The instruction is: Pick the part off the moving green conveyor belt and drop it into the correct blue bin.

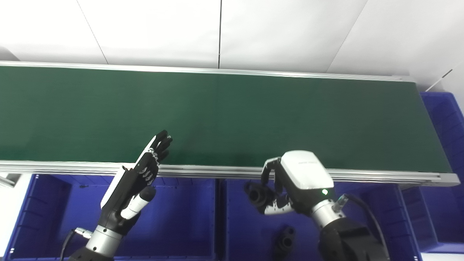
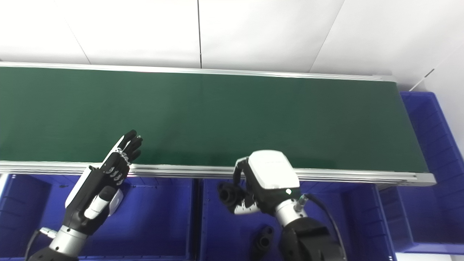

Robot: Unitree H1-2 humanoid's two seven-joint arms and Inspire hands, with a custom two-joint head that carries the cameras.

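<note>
My right hand (image 1: 290, 181) is shut on a black cylindrical part (image 1: 256, 195) and holds it above the middle blue bin (image 1: 239, 221), just in front of the conveyor's near rail. A second black part (image 1: 284, 241) lies on that bin's floor. My left hand (image 1: 139, 177) is open and empty, fingers straight, reaching over the near rail onto the edge of the green conveyor belt (image 1: 217, 116). The belt carries no part in view. The held part also shows in the right eye view (image 2: 227, 194).
A left blue bin (image 1: 174, 221) sits below the left hand. Another blue bin (image 1: 444, 119) stands at the belt's right end and runs on to the lower right. The aluminium rail (image 1: 217, 171) runs along the belt's near edge.
</note>
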